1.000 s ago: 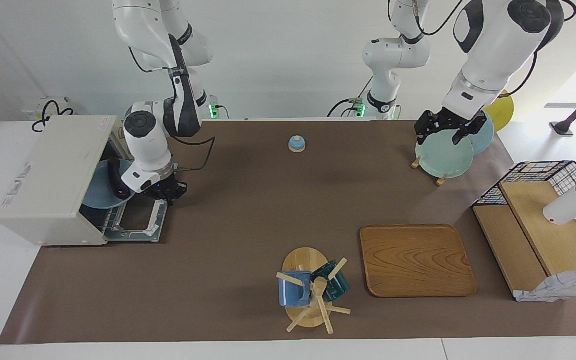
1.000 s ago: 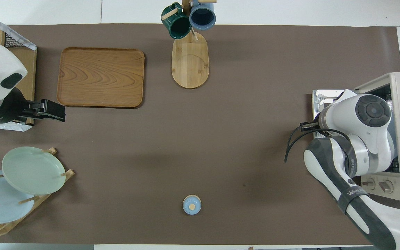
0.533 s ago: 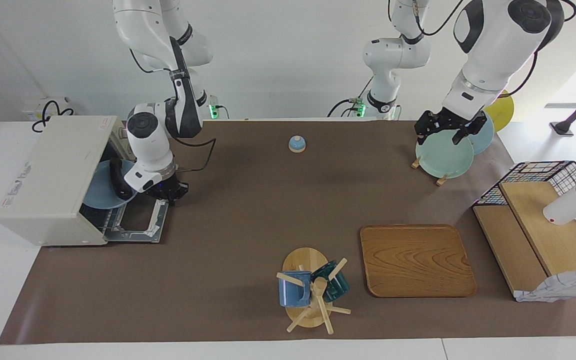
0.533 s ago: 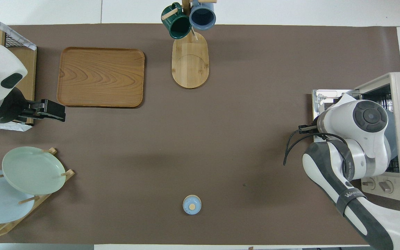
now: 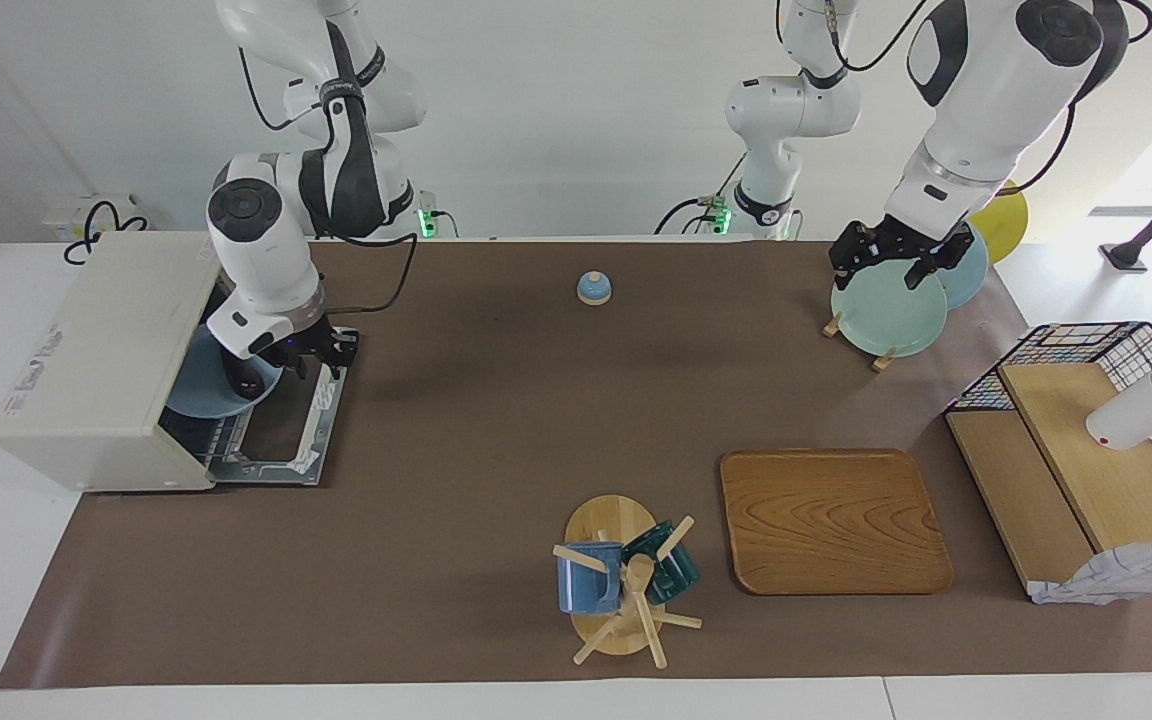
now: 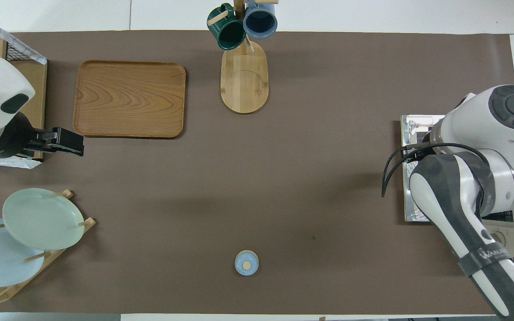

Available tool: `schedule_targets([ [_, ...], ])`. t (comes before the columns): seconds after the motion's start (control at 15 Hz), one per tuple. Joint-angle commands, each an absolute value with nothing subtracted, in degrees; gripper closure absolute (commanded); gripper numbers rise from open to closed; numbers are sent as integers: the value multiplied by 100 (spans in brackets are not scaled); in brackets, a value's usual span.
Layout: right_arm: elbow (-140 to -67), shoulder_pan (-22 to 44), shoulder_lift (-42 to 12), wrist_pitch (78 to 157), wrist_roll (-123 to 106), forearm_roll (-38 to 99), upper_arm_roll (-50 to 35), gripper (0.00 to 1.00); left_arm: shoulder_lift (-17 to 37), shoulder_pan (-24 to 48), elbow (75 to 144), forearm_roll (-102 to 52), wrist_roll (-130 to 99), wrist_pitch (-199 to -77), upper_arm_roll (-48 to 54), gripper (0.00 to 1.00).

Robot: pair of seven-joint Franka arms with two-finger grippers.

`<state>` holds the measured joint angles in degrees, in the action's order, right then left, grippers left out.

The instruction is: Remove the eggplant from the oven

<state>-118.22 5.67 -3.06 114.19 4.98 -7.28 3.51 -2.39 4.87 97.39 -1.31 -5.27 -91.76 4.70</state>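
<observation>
Hanging over the open oven [image 5: 96, 350] door, the right claw [image 5: 308, 352] shows no readable finger gap and holds nothing visible, the eggplant [image 5: 239, 375] lies dark on the blue plate [image 5: 198, 390] inside the oven, and the left claw [image 5: 898, 255] waits beside the green plate [image 5: 886, 318].

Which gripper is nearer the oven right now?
Right. The right gripper is at the oven's open mouth, over the dropped door and the blue plate inside. The left gripper waits beside the plate rack at the left arm's end.
</observation>
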Motion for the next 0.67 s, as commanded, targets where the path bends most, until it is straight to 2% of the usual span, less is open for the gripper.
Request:
schedule_targets([
  [0.0,-12049,221,-202,11452,572,-914,334,52,-360,475,9835,-18,-527,-9229,475,0],
  [0.4,-12366,167,-62,11540,335,-1046,343,53,-360,483,9835,-18,-527,-9229,475,0],
  [0.6,-12637,62,26,11847,44,-1370,334,54,-360,501,9835,-18,-536,-9229,483,0],
])
